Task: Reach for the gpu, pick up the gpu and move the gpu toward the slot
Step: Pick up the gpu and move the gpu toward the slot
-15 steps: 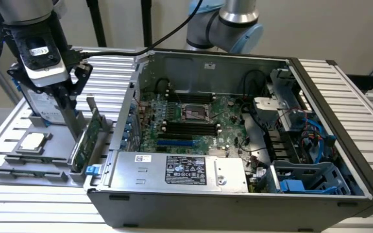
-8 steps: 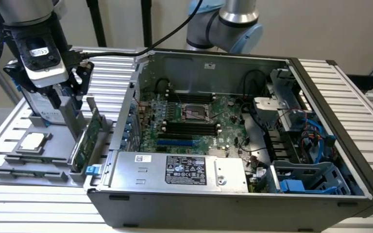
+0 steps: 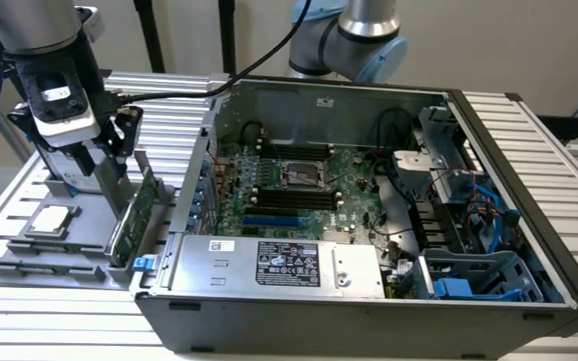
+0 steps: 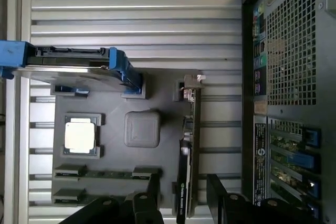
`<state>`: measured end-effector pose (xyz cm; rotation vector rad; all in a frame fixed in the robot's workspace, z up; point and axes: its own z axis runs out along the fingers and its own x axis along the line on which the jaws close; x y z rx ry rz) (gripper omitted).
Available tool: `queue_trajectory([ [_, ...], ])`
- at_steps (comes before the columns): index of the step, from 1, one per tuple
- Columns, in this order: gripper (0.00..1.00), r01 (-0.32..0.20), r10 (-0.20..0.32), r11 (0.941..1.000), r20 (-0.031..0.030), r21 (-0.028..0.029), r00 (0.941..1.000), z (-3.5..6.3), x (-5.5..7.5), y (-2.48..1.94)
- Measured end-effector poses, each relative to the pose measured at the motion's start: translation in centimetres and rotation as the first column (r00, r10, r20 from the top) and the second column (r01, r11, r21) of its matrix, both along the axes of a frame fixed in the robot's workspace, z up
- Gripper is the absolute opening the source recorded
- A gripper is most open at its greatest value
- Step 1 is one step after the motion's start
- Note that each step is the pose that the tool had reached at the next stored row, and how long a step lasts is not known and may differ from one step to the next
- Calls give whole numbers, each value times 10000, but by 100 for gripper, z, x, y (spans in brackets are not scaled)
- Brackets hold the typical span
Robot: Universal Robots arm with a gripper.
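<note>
Gpu point(image 4: 190, 140): upright on edge in grey holder tray point(image 4: 113, 161), beside open computer case point(image 4: 283, 40). Long axis running straight into finger gap. Gripper point(image 4: 185, 195): spread wide, straddling card's near end, seemingly untouched.

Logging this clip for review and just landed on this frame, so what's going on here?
The arm's gripper is over the grey parts tray beside the open computer case. Its fingers are open and straddle the gpu, which stands on edge in its tray holder. The card is not lifted yet; whether the fingers touch it is unclear. The hard drive and CPU chip sit in the tray too.
</note>
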<state>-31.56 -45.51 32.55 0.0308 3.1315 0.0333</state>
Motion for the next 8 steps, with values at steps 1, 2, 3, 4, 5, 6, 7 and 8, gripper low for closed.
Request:
queue_trajectory([
  [1, 48, 6, -6, 10000, 8, -6, 10000, -18, -4, 0],
  [2, 48, 14, -14, 10000, 11, -11, 10000, -36, -9, 0],
  [3, 48, 23, -23, 10000, 16, -14, 10000, -54, -12, 0],
  [4, 48, 29, -29, 10000, 20, -15, 10000, -73, -13, -1],
  [5, 48, 32, -32, 10000, 24, -16, 10000, -90, -14, -1],
  [6, 48, 36, -36, 10000, 29, -17, 10000, -109, -14, 0],
  [7, 48, 40, -40, 10000, 34, -17, 10000, -127, -15, 0],
  [8, 48, 41, -41, 10000, 41, -17, 10000, -146, -14, 0],
])
